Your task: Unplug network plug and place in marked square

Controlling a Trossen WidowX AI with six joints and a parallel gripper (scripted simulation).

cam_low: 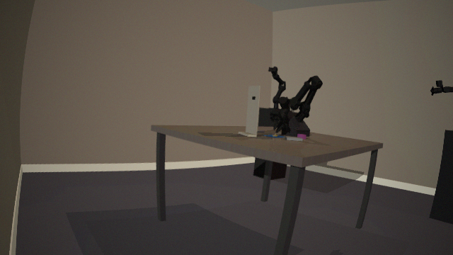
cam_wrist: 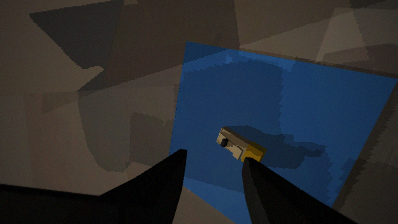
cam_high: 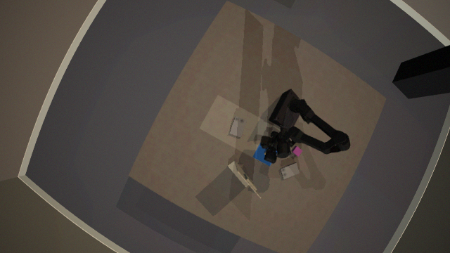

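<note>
The plug (cam_wrist: 239, 140) (cam_low: 275, 134), pale with a yellow end, lies on the blue marked square (cam_high: 259, 157) (cam_low: 269, 136) (cam_wrist: 225, 90), within its edges. My gripper (cam_wrist: 214, 161) (cam_low: 277, 130) is partly open, with nothing held between its fingers. In the wrist view the right fingertip overlaps the plug's yellow end; I cannot tell whether they touch. The left fingertip is apart from the plug. The pale upright panel (cam_high: 239, 173) (cam_low: 252, 117) stands beside the square, its dark socket (cam_low: 253, 98) high up with no plug seen in it. The top view hides the plug and fingertips behind the arm.
A pink block (cam_high: 297, 151) (cam_low: 301, 136) is close to the arm. One pale flat box (cam_high: 290, 171) (cam_low: 294, 139) lies near the block, and another pale flat box (cam_high: 237, 127) lies on the other side of the square. A dark jointed shape (cam_low: 279, 85) rises near the arm.
</note>
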